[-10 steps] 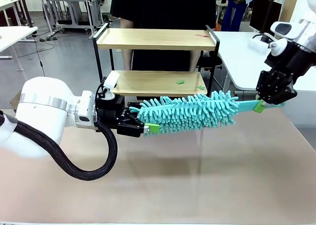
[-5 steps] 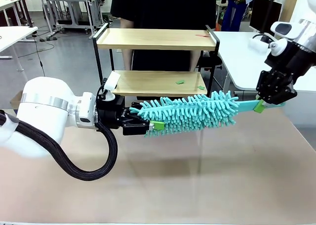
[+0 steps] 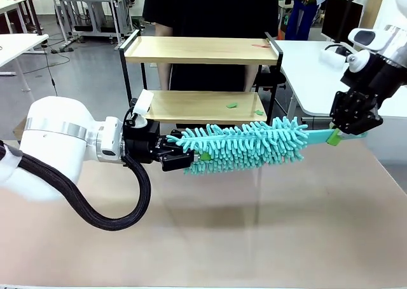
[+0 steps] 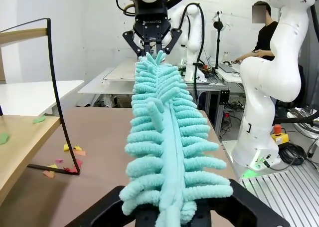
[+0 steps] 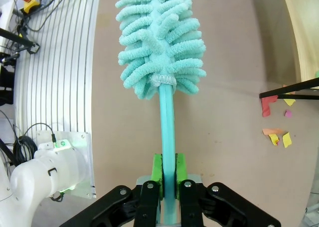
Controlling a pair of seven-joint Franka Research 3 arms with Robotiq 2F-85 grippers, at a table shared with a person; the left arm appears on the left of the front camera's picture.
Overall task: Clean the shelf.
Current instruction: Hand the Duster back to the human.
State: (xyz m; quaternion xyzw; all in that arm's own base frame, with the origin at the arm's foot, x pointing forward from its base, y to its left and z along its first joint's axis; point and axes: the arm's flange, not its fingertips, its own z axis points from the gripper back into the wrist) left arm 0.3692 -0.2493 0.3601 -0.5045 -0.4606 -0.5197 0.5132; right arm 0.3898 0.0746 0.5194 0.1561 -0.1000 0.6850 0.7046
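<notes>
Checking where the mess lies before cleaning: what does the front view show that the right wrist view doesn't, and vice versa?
Front view: the shelf whole, with two green scraps on its lower board, and the left tool at the duster's fluffy end. Right wrist view: red, pink and yellow paper bits on the brown table beside a shelf leg. Both: the teal duster, its handle clamped in the right tool.

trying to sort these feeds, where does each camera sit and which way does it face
Front: fixed between the arms, facing the shelf and person; left gripper, right gripper.
Left wrist: looks along the duster toward the right gripper.
Right wrist: looks down the handle from its gripper toward the duster head.
All three share the duster.
</notes>
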